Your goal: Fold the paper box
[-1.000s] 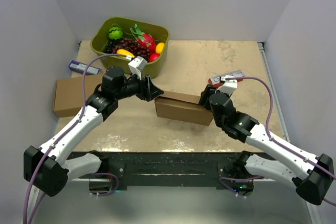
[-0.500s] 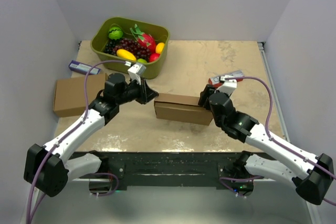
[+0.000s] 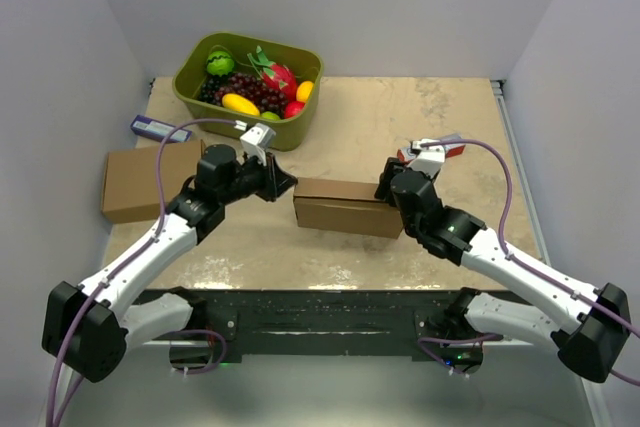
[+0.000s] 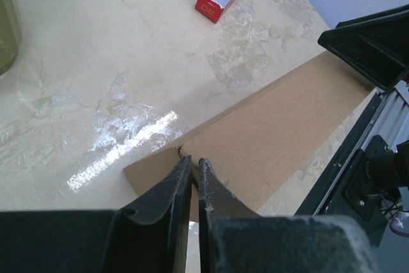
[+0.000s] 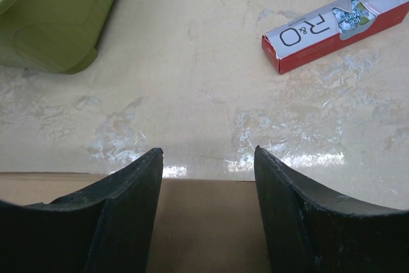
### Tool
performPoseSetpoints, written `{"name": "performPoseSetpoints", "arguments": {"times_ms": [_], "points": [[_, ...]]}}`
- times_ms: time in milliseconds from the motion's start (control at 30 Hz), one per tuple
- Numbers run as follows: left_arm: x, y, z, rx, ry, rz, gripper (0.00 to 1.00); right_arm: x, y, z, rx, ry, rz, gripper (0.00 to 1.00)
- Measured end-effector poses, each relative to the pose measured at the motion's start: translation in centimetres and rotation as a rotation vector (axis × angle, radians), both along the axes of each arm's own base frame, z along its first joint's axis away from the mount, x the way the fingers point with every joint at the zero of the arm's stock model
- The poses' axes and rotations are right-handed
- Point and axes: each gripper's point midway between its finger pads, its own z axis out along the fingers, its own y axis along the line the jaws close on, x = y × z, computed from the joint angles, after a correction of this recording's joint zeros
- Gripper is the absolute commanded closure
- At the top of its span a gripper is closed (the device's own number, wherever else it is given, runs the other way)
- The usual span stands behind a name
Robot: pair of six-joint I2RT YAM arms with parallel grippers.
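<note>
Brown cardboard is filling the lower gap between the spread fingers (image 5: 131,209) of our right gripper (image 5: 208,151). This is the paper box (image 3: 345,205), lying shut on the table, its far edge running straight across from one finger to the other. We cannot tell whether the pads are touching it, since their inner faces are sitting in shadow and the frame's bottom is cutting the box off. Beyond those fingertips, a red and silver carton (image 5: 339,20) is lying to the right and a corner of the green tub (image 5: 57,23) is showing to the left.

Our left gripper (image 4: 190,160) is holding its fingers (image 4: 160,202) pressed almost together, with only a thin slit showing between them. Their tips are hanging at the near corner of the box, which is stretching away ahead and to their right. We are not managing to make out whether they are nipping any cardboard there. From above, the tips are looking right up against the box's left end.
</note>
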Motion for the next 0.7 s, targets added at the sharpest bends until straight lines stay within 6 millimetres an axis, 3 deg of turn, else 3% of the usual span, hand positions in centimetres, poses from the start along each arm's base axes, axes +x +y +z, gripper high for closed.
{"name": "performPoseSetpoints", "arguments": {"times_ms": [33, 167, 267, 500, 700], "points": [[0.0, 0.1, -0.1, 0.003, -0.004, 0.004, 0.86, 0.0, 0.0, 0.0, 0.000, 0.000, 0.000, 0.37], [0.0, 0.7, -0.5, 0.023, -0.010, 0.029, 0.56, 0.1, 0.0, -0.1, -0.007, 0.001, 0.000, 0.37], [-0.1, 1.4, -1.7, 0.054, 0.028, 0.059, 0.44, 0.2, 0.0, -0.1, -0.011, 0.002, -0.003, 0.37], [-0.1, 1.5, -0.9, 0.006, 0.067, 0.098, 0.39, 0.3, -0.2, -0.3, -0.022, 0.005, -0.010, 0.37], [-0.7, 1.3, 2.7, -0.146, -0.015, 0.120, 0.39, 0.3, 0.2, -0.1, -0.010, 0.002, 0.003, 0.37]]}}
